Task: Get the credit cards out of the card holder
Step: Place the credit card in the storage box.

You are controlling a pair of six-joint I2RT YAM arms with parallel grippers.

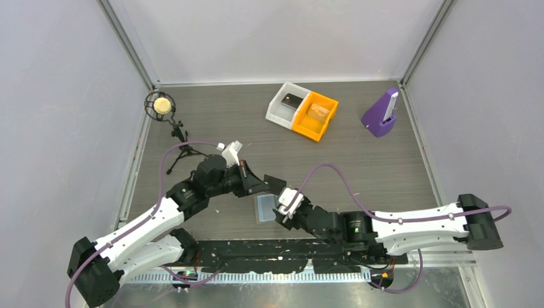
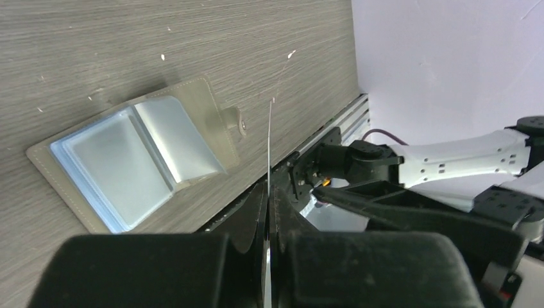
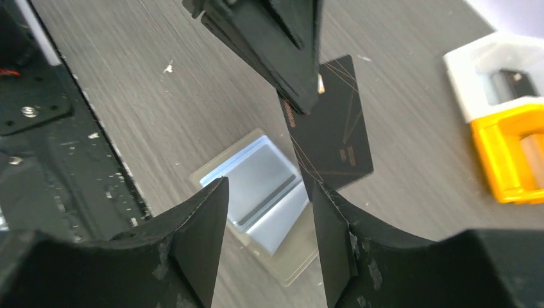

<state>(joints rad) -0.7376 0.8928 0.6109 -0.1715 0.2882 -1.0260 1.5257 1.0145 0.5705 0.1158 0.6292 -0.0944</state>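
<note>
The card holder [image 1: 265,209] lies open and flat on the table, its two light blue panels up [image 2: 131,157] [image 3: 253,183]. A dark stripe shows between the panels [image 3: 272,192]. My left gripper [image 2: 269,196] is shut on a black credit card [image 1: 274,183], which shows edge-on as a thin line [image 2: 270,128] in the left wrist view. In the right wrist view that card [image 3: 340,128] hangs from the left fingers [image 3: 282,45] above the holder. My right gripper [image 3: 269,199] is open over the holder, its right finger beside the card's lower corner.
A white bin [image 1: 285,102] and an orange bin [image 1: 315,115] stand joined at the back centre. A purple stand [image 1: 381,114] is at the back right, a microphone on a tripod [image 1: 161,106] at the back left. The black rail [image 1: 289,256] runs along the near edge.
</note>
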